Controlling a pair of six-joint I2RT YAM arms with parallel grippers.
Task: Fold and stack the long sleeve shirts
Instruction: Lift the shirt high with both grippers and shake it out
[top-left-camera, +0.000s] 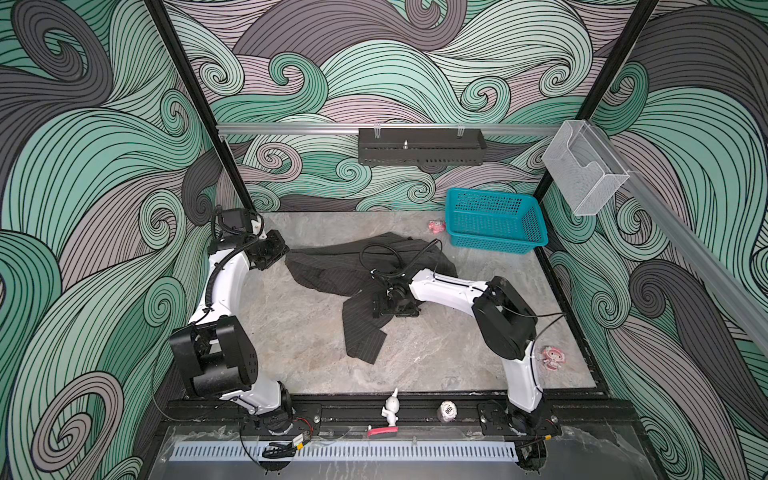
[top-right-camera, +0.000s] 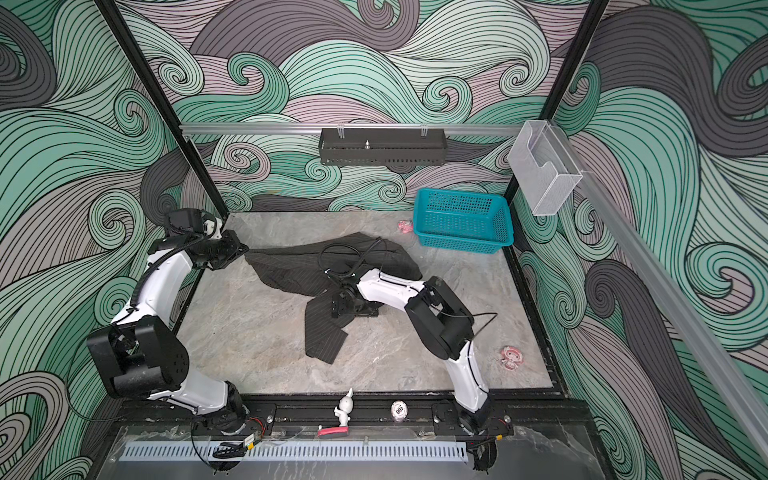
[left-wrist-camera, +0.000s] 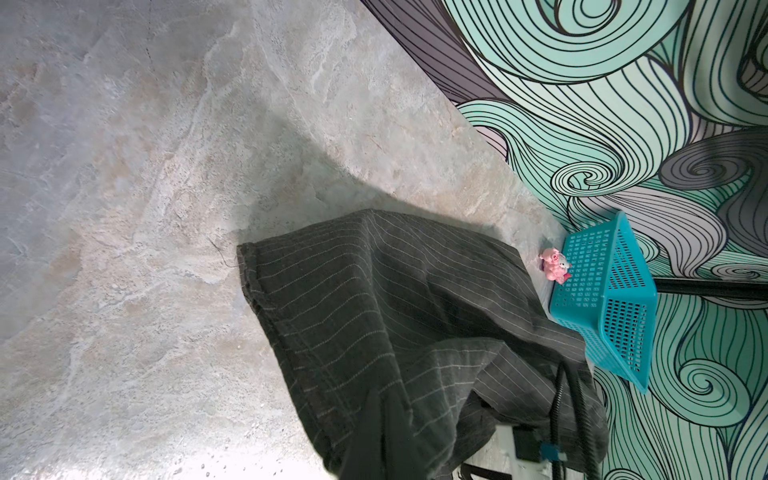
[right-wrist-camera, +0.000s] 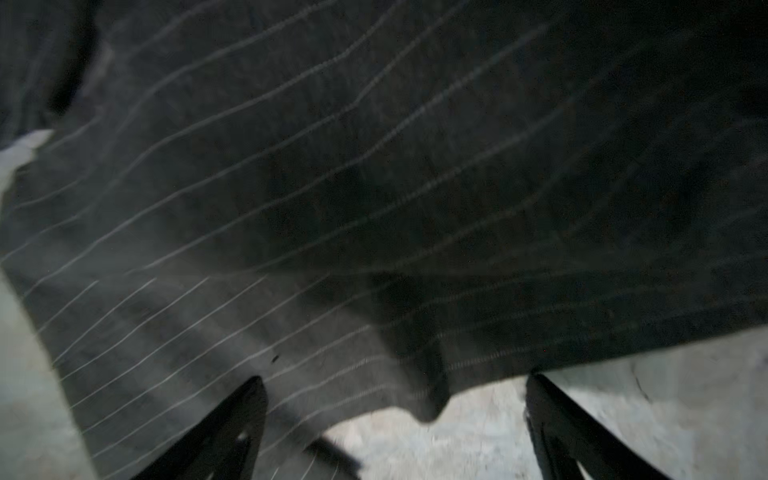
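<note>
One long sleeve shirt (top-left-camera: 340, 266) (top-right-camera: 299, 266), dark charcoal with thin pale pinstripes, lies crumpled across the middle of the stone table. A sleeve (top-left-camera: 363, 332) trails toward the front. My left gripper (top-left-camera: 284, 249) (top-right-camera: 245, 249) is at the shirt's left edge, shut on the fabric. In the left wrist view the cloth (left-wrist-camera: 374, 299) shows around the closed fingers (left-wrist-camera: 384, 432) and stretches away from them. My right gripper (top-left-camera: 380, 309) (top-right-camera: 337, 309) hovers low over the shirt's front part. It (right-wrist-camera: 395, 399) stands open, with the shirt's hem (right-wrist-camera: 332, 187) lying loose between the fingers.
A teal basket (top-left-camera: 494, 220) (left-wrist-camera: 606, 299) stands at the back right, with a small pink toy (top-left-camera: 436, 225) (left-wrist-camera: 555, 264) beside it. Another pink figure (top-left-camera: 552, 357) lies near the right edge. A white figurine (top-left-camera: 390, 409) and a small ball (top-left-camera: 447, 410) sit on the front rail.
</note>
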